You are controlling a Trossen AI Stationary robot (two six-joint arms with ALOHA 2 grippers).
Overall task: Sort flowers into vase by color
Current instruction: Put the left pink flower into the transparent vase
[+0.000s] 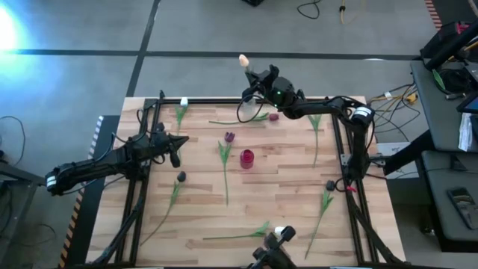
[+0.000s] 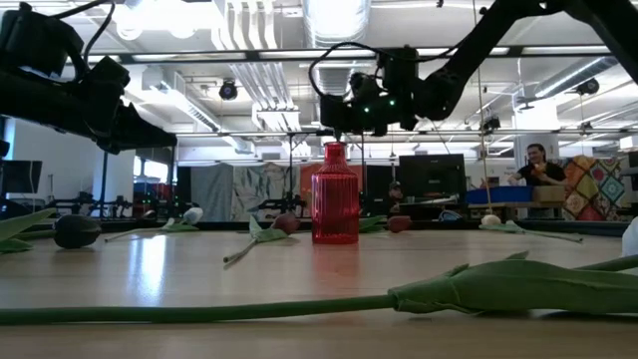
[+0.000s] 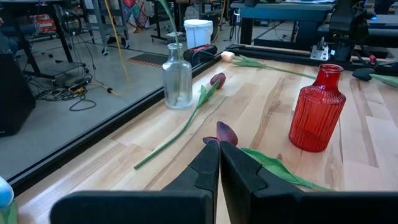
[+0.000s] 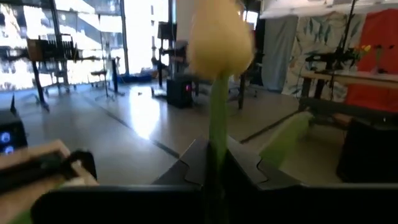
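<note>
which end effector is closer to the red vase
Left. The left end effector sits beside the red vase over the table; the right end effector, gripping a cream tulip, is past the far edge.

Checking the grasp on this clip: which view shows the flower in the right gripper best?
The right wrist view: the cream tulip fills the frame, its stem clamped in the right gripper. The high view shows only its small head past the table's far edge. I cannot find it in the low view; the left wrist view misses it.

Your wooden bench has tulips scattered flat all over it, a red vase upright mid-bench, and a clear bottle by the edge.
</note>
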